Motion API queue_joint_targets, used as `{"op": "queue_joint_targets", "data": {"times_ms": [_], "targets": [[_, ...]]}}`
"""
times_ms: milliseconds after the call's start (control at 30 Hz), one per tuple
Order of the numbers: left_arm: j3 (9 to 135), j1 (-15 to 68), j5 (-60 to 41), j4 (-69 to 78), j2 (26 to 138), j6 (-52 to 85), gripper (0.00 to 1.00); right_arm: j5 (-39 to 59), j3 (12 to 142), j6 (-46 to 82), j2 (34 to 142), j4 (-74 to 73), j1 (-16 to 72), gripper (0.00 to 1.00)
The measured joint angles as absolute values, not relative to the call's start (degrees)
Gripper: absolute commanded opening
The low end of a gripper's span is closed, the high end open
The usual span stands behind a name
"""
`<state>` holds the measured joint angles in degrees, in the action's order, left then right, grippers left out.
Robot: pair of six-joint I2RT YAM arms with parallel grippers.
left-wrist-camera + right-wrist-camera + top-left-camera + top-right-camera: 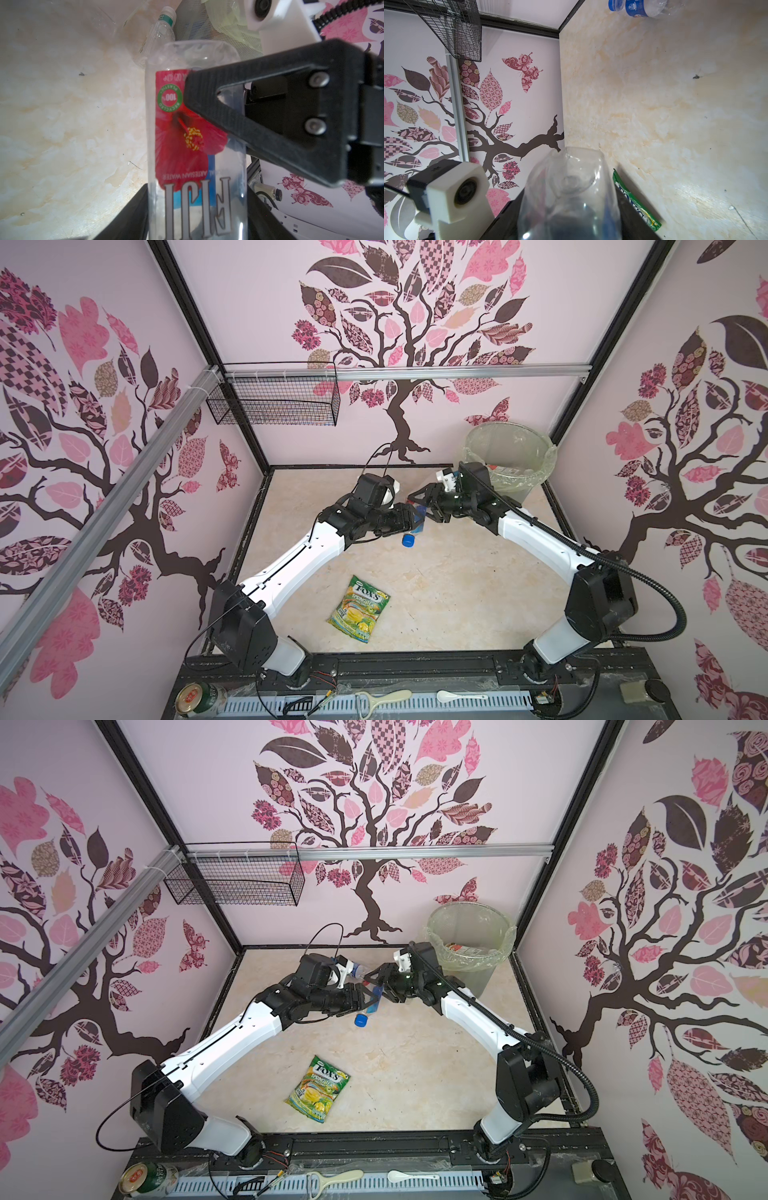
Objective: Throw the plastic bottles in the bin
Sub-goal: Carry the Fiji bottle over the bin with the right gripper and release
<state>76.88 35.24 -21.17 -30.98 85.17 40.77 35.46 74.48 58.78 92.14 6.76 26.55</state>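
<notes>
Marbled cream tabletop [457, 593] with candy bag [359, 610], bin [509, 445], blue-labelled bottle [645, 8]

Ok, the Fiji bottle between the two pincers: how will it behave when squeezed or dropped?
The Fiji bottle looks empty, clear right through, so probably very light. Its thin glossy walls may dent or slip under a firm squeeze. The body looks flat-sided in the left wrist view, so it likely rolls less than a round one.
</notes>
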Motion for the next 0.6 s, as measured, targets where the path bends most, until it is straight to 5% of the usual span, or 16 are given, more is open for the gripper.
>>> {"op": "queue_joint_targets", "data": {"times_ms": [167, 400, 600], "targets": [[78.3, 34.1, -20.2, -32.4, 85.1, 42.1, 0.98, 33.0, 84.9, 54.9, 95.7, 13.7, 25.0, 0.49], [90.0, 32.4, -17.9, -33.9, 84.9, 46.9, 0.98, 24.3, 111.1, 45.1, 100.2, 26.6, 17.1, 0.48], [96.1, 32.1, -17.5, -31.1, 83.1, 53.4, 0.98, 5.9, 135.6, 31.8, 103.4, 36.5, 13.4, 0.48]]}}
